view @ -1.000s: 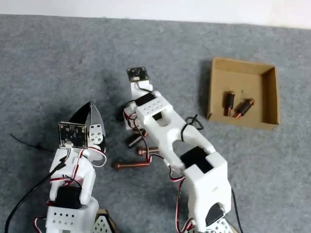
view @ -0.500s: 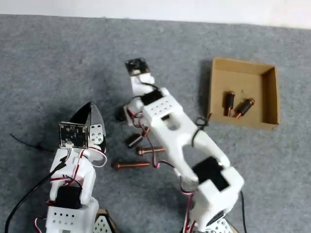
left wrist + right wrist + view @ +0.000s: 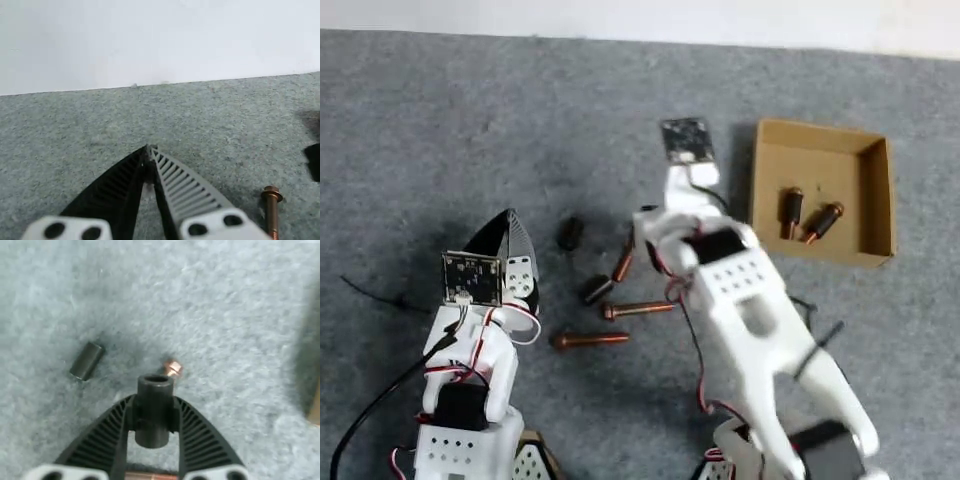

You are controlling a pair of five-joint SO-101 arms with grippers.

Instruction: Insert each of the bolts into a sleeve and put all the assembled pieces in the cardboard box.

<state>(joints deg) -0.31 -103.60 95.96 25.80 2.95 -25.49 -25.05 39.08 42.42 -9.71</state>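
- The right arm (image 3: 750, 300) has swung toward the box (image 3: 875, 150) since a second ago. It now uncovers a loose sleeve (image 3: 570, 233) and a tilted bolt (image 3: 623, 262) that it hid before. The left arm (image 3: 470, 350) has not moved.
- The box holds two assembled pieces (image 3: 791, 210) (image 3: 823, 222), near each other. Its left wall stands between the right wrist and those pieces.
- Two more bolts (image 3: 638, 310) (image 3: 590, 340) lie on the grey table (image 3: 440, 120) between the arms. A second loose sleeve (image 3: 597, 290) is just beside the upper one.
- The right fingers (image 3: 200, 440) are clamped on a black held sleeve (image 3: 155, 412). It sits upright between the tips and projects past them, with a bolt head just beyond it.
- The left fingers (image 3: 180, 180) are closed with tips meeting, gripping nothing, and a bolt lies near.
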